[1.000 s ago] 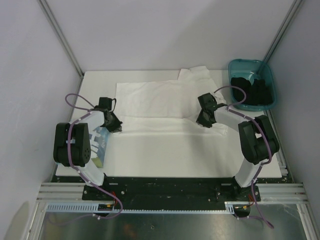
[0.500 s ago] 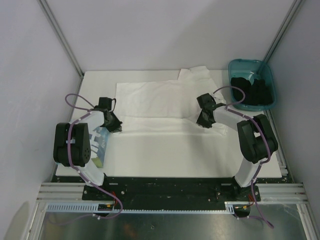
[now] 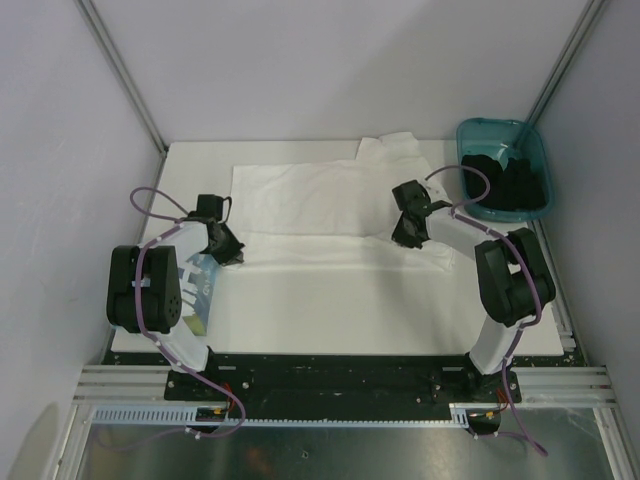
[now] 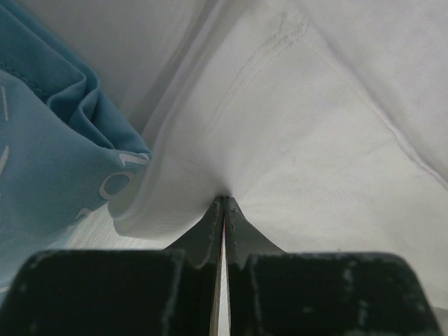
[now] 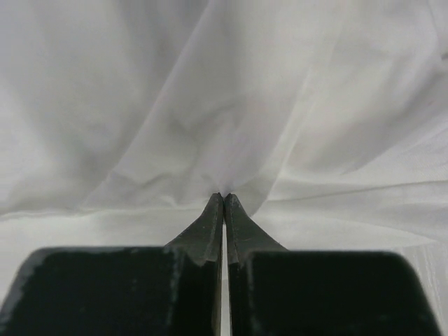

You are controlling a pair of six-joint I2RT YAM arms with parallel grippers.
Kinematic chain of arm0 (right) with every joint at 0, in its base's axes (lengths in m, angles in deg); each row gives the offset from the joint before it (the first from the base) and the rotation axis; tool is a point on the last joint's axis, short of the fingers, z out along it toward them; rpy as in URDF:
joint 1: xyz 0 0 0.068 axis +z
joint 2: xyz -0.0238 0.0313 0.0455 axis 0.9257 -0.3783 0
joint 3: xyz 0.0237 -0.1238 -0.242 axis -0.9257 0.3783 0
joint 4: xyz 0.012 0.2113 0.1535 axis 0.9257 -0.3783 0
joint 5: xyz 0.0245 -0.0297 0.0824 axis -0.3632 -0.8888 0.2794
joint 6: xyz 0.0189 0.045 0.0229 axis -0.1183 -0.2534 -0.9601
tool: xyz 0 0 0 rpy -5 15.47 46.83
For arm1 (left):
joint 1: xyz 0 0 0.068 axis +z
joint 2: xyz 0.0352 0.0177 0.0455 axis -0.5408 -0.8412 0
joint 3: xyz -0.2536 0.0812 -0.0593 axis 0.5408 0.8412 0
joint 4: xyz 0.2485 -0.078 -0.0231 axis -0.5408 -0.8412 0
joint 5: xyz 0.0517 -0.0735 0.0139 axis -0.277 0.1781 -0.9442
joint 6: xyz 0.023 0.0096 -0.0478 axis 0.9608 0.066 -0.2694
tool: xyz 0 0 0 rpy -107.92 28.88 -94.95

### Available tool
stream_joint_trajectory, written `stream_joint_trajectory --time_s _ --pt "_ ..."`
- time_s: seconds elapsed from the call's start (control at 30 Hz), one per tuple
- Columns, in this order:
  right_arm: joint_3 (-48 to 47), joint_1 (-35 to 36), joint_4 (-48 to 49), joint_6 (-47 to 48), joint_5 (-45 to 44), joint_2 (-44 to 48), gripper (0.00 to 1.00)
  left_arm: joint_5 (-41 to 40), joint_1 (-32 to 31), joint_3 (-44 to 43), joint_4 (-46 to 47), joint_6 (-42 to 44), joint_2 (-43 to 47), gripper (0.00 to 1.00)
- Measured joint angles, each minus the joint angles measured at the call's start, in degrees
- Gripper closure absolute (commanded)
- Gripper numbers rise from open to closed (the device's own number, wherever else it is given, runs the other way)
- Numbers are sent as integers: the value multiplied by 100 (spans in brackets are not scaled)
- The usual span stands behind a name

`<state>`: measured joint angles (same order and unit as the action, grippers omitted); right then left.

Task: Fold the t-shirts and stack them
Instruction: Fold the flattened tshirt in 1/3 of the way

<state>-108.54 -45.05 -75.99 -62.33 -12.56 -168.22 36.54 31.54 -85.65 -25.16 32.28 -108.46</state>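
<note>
- Now, you have two tees: the white t-shirt [image 3: 310, 195] spread on the counter [image 3: 330, 310], and the blue-graphic t-shirt [image 3: 200, 285] bunched at its left edge.
- Your left fingers [image 4: 203, 241] and right fingers [image 5: 206, 234] are each clamped on white fabric.

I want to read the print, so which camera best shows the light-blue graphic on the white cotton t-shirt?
The left wrist view: the light-blue graphic with white letters fills its left side, close up. The top external view shows a small patch beside the left arm. The right wrist view shows only plain white fabric.
</note>
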Motion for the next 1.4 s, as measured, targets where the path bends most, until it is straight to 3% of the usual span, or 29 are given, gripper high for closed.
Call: stream_joint_trajectory --time_s 0.27,0.47,0.53,0.67,0.77,0.87,1.03,1.4 --pt "-1032 2 24 374 -83 -570 100 42 22 0 0 26 0 94" --pt "-2520 92 -39 898 -125 -1668 99 52 22 -2 0 61 0 94" --pt "-2970 146 -46 1078 -129 -2004 91 55 22 -7 -2 85 0 93" --pt "-3611 238 -87 1388 -127 -2509 62 57 24 -28 -24 157 0 91" --pt "-3812 284 -144 1622 -131 -2629 48 55 33 -66 -59 208 0 90" --pt "-3856 291 -166 1799 -166 -2627 42 57 39 -92 -76 258 2 90" --pt "-3574 264 -188 1891 -243 -2380 42 83 48 -96 -87 304 2 90" --pt "-1287 -433 -404 1279 -490 415 44 175 48 -122 -94 348 81 90"
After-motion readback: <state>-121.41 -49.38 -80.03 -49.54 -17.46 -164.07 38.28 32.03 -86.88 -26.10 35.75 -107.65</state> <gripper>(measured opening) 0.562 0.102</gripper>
